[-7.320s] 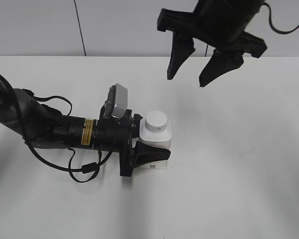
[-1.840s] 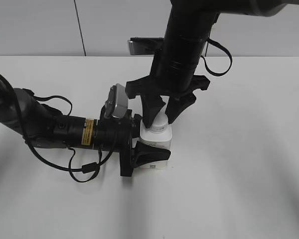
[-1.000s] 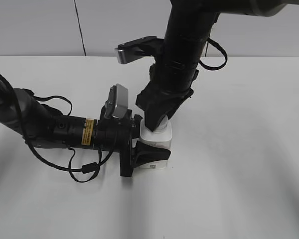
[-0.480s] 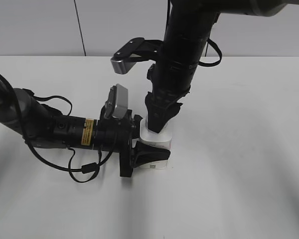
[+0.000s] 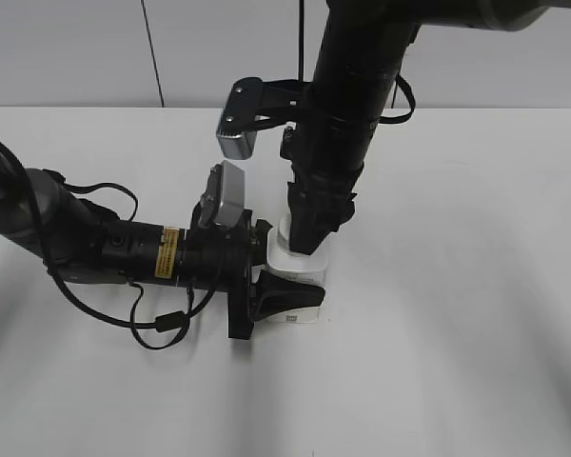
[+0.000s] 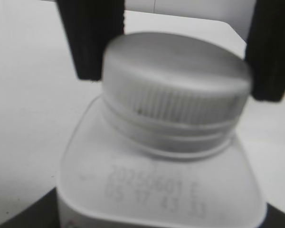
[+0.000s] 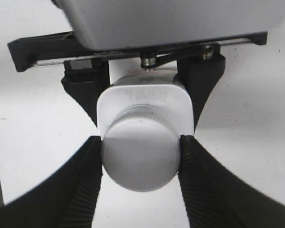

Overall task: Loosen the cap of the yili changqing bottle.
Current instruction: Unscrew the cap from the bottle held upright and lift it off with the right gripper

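The yili changqing bottle point(image 5: 300, 273) stands upright on the white table, a squat white bottle with a printed date on its shoulder point(image 6: 152, 187). My left gripper point(image 5: 284, 278) lies along the table from the left and is shut on the bottle's body, one black finger point(image 5: 287, 297) across its front. The cap point(image 7: 140, 161), white and ribbed at the rim point(image 6: 180, 92), sits on the neck. My right gripper point(image 7: 140, 164) comes straight down from above and is shut on the cap, its ribbed fingers point(image 6: 92, 45) pressed against opposite sides. In the exterior view the cap is almost fully hidden by the right gripper point(image 5: 309, 236).
The left arm and its looping cables point(image 5: 95, 252) stretch over the table's left half. Its wrist camera point(image 5: 226, 195) sticks up close to the right arm's wrist camera point(image 5: 240, 122). Bare white table point(image 5: 457, 333) lies to the right and front, with a grey wall behind.
The right wrist has come down and twisted about its vertical axis, and its gripper has closed on the cap; its camera housing swung round toward the front left. Bottle and left arm have not moved.
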